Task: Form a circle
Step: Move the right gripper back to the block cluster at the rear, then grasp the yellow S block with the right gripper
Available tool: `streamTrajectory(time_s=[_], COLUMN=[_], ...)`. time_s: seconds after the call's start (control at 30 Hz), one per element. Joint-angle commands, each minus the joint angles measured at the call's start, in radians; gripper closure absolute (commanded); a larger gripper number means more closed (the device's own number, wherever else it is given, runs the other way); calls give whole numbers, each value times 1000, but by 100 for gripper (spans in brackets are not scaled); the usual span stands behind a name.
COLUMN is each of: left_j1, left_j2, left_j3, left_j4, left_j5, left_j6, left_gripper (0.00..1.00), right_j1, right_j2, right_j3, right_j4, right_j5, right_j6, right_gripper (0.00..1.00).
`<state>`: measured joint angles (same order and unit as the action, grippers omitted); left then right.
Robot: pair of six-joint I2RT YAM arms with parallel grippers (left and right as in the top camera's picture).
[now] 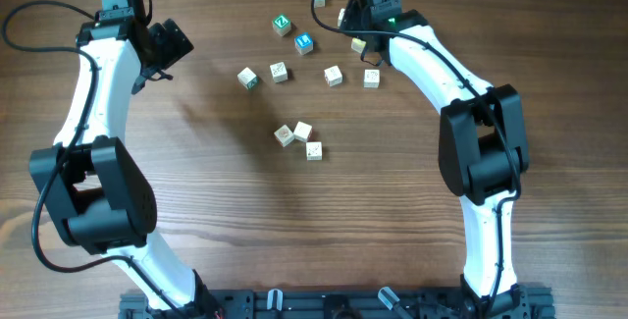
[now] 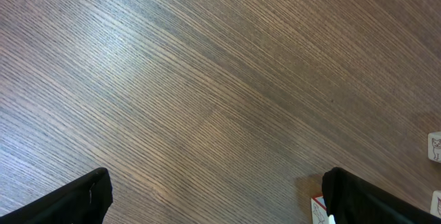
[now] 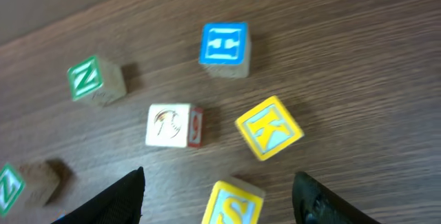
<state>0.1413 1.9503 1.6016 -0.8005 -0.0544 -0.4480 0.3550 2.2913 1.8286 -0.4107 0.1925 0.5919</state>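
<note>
No circle of cubes shows; the small letter cubes lie loose. Three cream cubes (image 1: 303, 138) sit close together mid-table, and several more (image 1: 334, 75) are spread in a row behind them. My right gripper (image 3: 220, 200) is open at the back right, low over the table, with a yellow S cube (image 3: 234, 205) below its fingers. Just ahead lie a yellow K cube (image 3: 270, 127) and a cream cube (image 3: 169, 125). My left gripper (image 1: 169, 52) hangs wide open at the back left over bare wood, holding nothing.
A blue H cube (image 3: 224, 45) and a green N cube (image 3: 93, 79) lie beyond the right gripper, and another green cube (image 3: 12, 182) lies to its left. A red-edged cube (image 2: 317, 211) sits beside the left gripper's right finger (image 2: 365, 200).
</note>
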Motion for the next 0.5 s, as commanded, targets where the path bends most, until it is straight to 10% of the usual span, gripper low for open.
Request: streamTrajectory(time_s=[0.0,0.33,0.47], left_j1=[1,1,1], left_j2=[-1,-1,-1], left_j3=[0,0,0], left_j4=[3,3,3], left_j5=[1,1,1], left_j6=[-9,-8,-9], left_gripper=[0,0,0], right_j1=[7,6,7], right_j2=[37,107,107], right_j3=[10,10,10], right_j4=[1,7,-13], right_j5=[62,32,31], right_j6=[40,39,37], right_gripper=[31,31,45])
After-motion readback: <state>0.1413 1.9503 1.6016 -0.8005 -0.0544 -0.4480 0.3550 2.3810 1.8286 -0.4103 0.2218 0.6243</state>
